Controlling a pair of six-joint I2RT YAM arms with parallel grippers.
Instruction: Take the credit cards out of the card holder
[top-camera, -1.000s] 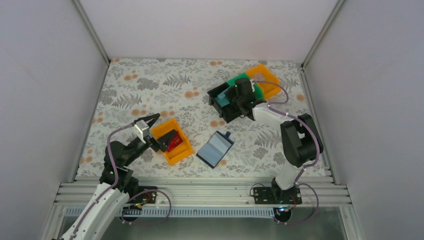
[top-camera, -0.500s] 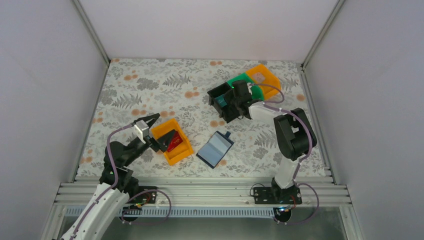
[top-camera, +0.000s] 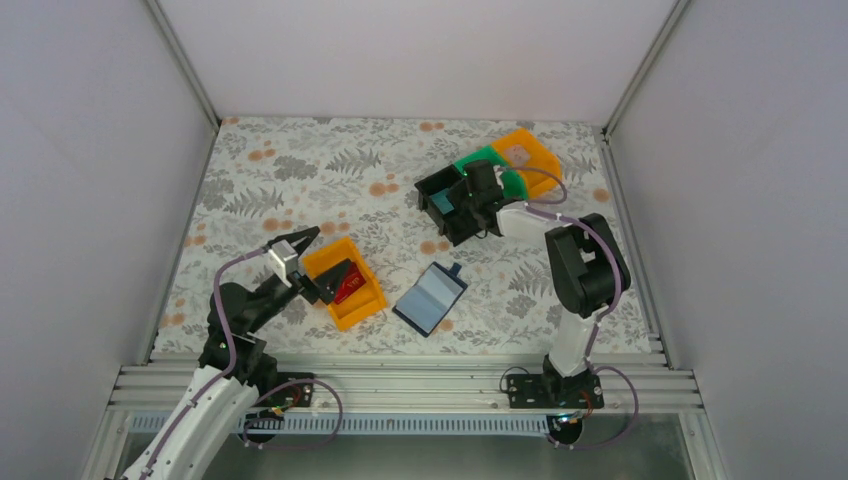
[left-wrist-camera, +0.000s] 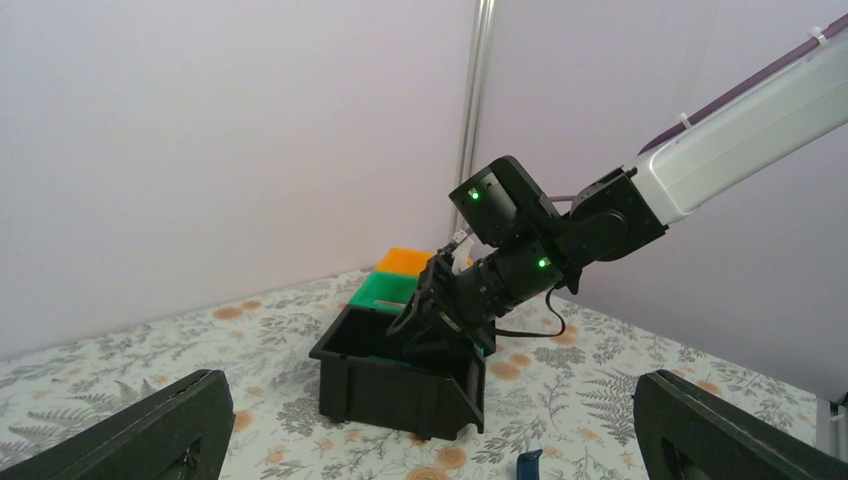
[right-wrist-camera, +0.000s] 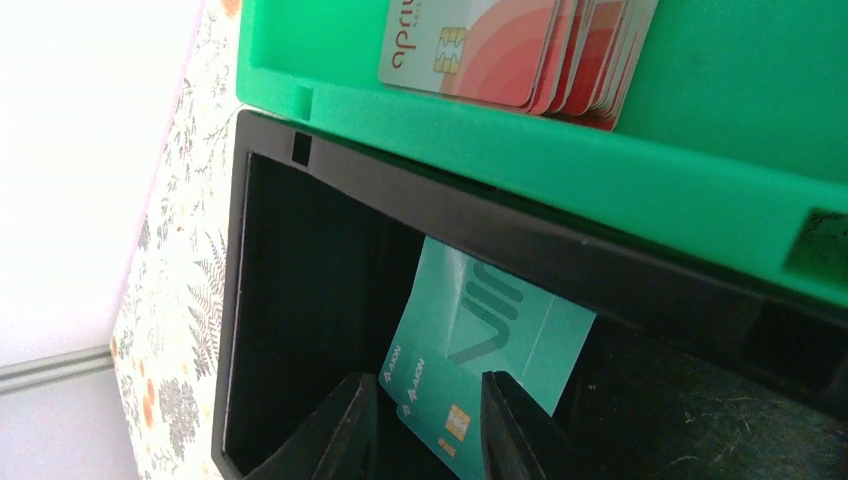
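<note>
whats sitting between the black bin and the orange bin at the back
The green bin sits between the black bin and the far orange bin. The top view shows it, and so does the left wrist view.

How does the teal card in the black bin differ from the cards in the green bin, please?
The teal card is single and stands tilted in the black bin; the pink-and-red cards form a fanned stack in the green bin. The teal card bears a dark logo; the stack's top card has red-orange bands. Both show gold chips.
</note>
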